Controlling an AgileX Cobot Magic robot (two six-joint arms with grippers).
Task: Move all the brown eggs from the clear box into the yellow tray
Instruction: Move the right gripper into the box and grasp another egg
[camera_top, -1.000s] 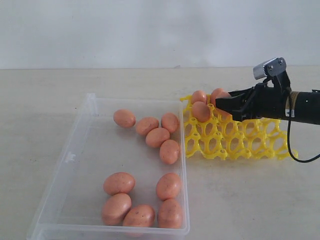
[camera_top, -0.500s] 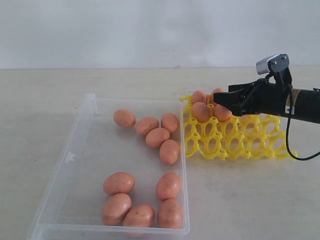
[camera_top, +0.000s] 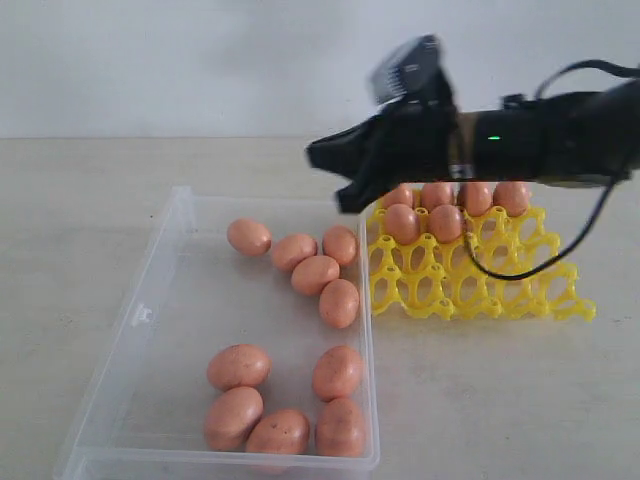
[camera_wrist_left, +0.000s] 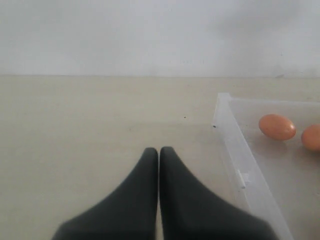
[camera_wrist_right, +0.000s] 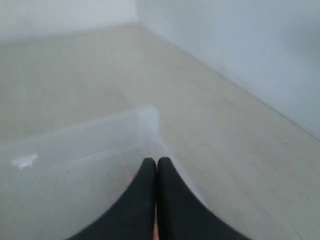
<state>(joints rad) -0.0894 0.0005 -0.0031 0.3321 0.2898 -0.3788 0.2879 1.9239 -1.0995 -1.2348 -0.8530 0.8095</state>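
Right gripper (camera_top: 318, 156) is up in the air above the far right corner of the clear box (camera_top: 150, 292), arm reaching in from the right over the back of the yellow tray (camera_top: 482, 286). Its fingers are pressed together with nothing between them, and the right wrist view shows the same: the two black fingertips (camera_wrist_right: 150, 167) meet over a blurred corner of the box (camera_wrist_right: 100, 132). Left gripper (camera_wrist_left: 159, 153) is out of the exterior view. In its own wrist view the fingers are also pinched together and empty, high over bare table (camera_wrist_left: 75, 125) just outside the box wall (camera_wrist_left: 235, 150), with two eggs (camera_wrist_left: 277, 126) visible inside. Brown eggs (camera_top: 315, 274): ten are in the box, lying loose on its floor, five bunched near the far right corner and five near the front right corner. Six sit in the tray, four filling the back row and two in the next row at its left end, nearest the box. The remaining cups are unfilled. The tray sits on the table (camera_top: 500, 400), right beside the box's right wall. Plain pale wall (camera_top: 200, 60) behind.
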